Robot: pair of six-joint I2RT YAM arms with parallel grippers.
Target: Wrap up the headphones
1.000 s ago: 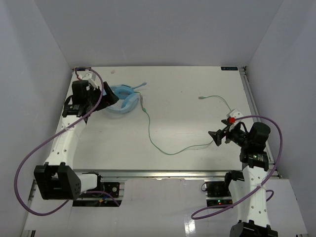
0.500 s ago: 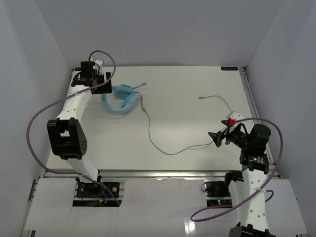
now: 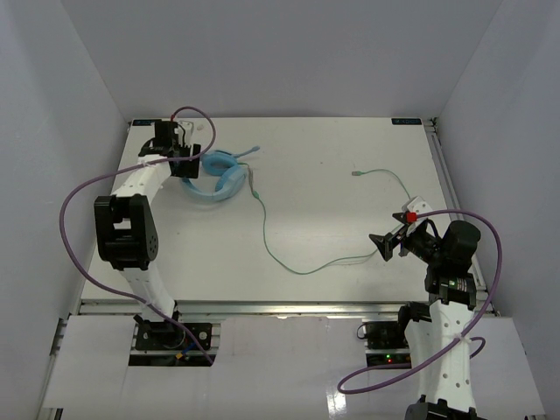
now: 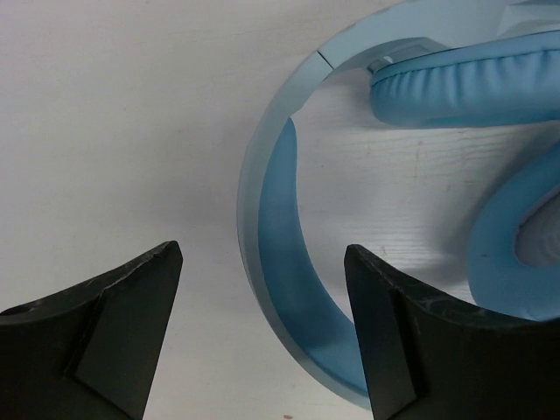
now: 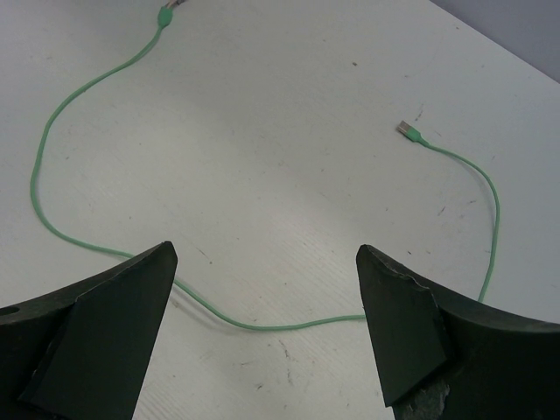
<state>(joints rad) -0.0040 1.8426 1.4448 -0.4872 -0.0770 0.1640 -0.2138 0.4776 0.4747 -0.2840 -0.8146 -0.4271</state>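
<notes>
Far left of the table [image 3: 332, 144], toward the back: the left gripper [image 4: 262, 254] hangs over the headphones [image 3: 214, 179]. Its jaws are spread wide and it has hold of nothing. In the left wrist view the curved headband [image 4: 267, 201] arcs through the gap between the two fingers, and both padded ear cups lie beyond it. Whether either finger touches the band cannot be told. The band looks like smooth, stiff plastic, light and probably slick under hard fingers. The cups are soft and would squash, so the mid-arc of the band is the likely place to pinch and steady the set. From the headphones the pale green cable [image 3: 267, 236] runs toward the near edge, sags across mid-table and bends up to the right. It ends in a free plug [image 3: 356, 174], well apart from the headphones. The cable is thin and limp and lies flat on the surface. It will likely flop and slide rather than hold a shape, and the jaws must shut nearly all the way to catch it. At right, the right gripper [image 5: 267, 254] is wide open and empty, poised over the cable's low bend. That bend, or the stretch near the plug, looks the easiest place to grasp for winding.
</notes>
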